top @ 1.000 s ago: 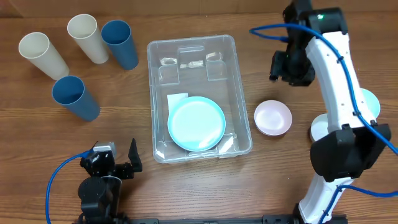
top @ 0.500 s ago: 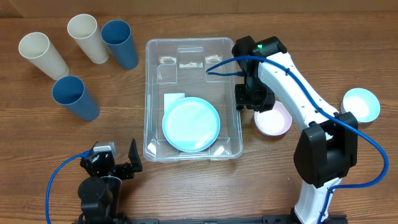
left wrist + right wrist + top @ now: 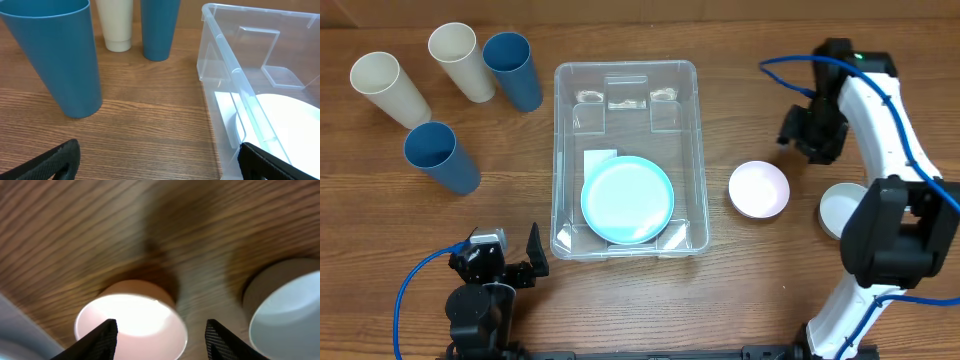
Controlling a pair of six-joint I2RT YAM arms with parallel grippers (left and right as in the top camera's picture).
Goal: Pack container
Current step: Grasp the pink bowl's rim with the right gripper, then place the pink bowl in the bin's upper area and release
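One empty, partly open right hand (image 3: 162, 334) is being aimed at the pink bowl (image 3: 131, 314) beside the container (image 3: 625, 130), probably for packing.

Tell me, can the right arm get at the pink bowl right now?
Probably yes: the pink bowl sits uncovered on the table, and the right end effector hangs open close above it, nothing between.
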